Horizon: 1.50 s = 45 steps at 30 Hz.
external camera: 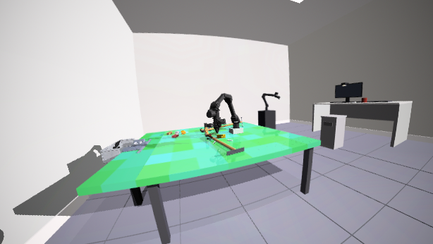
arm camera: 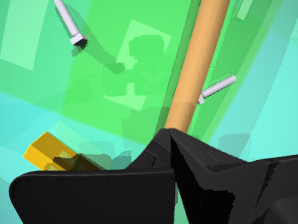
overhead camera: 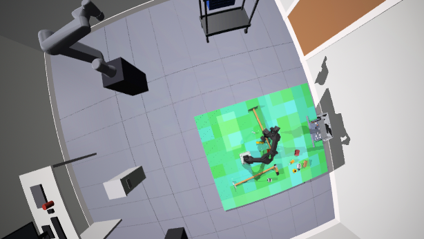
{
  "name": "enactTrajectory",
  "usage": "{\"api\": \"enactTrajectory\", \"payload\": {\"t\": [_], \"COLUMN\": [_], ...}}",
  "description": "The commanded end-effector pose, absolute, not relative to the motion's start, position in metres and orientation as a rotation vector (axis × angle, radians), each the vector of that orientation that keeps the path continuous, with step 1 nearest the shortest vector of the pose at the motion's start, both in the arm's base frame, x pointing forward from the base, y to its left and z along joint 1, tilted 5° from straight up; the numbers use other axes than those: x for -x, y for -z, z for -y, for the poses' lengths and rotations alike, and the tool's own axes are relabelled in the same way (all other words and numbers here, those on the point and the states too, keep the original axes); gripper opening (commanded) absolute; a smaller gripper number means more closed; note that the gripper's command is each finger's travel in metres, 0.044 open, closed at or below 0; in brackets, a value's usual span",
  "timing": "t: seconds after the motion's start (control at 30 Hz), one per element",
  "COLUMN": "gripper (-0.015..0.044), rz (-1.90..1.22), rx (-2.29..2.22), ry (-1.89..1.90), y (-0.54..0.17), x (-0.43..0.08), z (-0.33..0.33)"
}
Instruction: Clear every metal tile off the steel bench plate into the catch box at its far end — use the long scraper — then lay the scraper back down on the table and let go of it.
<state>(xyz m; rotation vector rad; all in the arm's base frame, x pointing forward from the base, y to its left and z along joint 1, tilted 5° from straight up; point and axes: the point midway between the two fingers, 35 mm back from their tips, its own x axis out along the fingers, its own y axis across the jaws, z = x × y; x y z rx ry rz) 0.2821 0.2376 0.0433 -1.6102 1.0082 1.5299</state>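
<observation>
The long scraper has a wooden handle (overhead camera: 258,119) (external camera: 222,142) (arm camera: 197,65) and a wide grey blade (overhead camera: 253,108) (external camera: 235,151); it lies on the green table. My gripper (overhead camera: 263,139) (external camera: 217,132) (arm camera: 166,135) is shut with its tips together, at the handle in the wrist view. The handle runs on behind the fingers, and nothing shows held between them. The steel bench plate (overhead camera: 313,139) stands at the table's wall-side edge with several small metal tiles visible on it. The grey catch box (overhead camera: 330,132) (external camera: 110,153) is at its outer end; its contents are unclear.
A yellow block (overhead camera: 259,142) (external camera: 221,136) (arm camera: 42,149) lies beside the handle. Two bolts (arm camera: 68,21) (arm camera: 219,89) lie on either side of it. A second long wooden-handled tool (overhead camera: 255,177) lies near the arm base. A red object (overhead camera: 297,152) and several small items lie toward the wall.
</observation>
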Motion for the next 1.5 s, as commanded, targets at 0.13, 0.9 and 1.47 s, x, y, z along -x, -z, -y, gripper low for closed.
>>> {"api": "enactTrajectory", "payload": {"t": [0.13,0.9,1.47], "gripper": [0.0000,0.0000,0.0000], "rz": [-1.002,-1.115,-1.124], "rx": [1.606,1.461,1.447], "ry": [-1.522,-1.380,-1.365], "y": [-0.078,-0.132,-0.090], "x": [-0.281,-0.241,-0.248], "z": [-0.239,-0.233,-0.236]}}
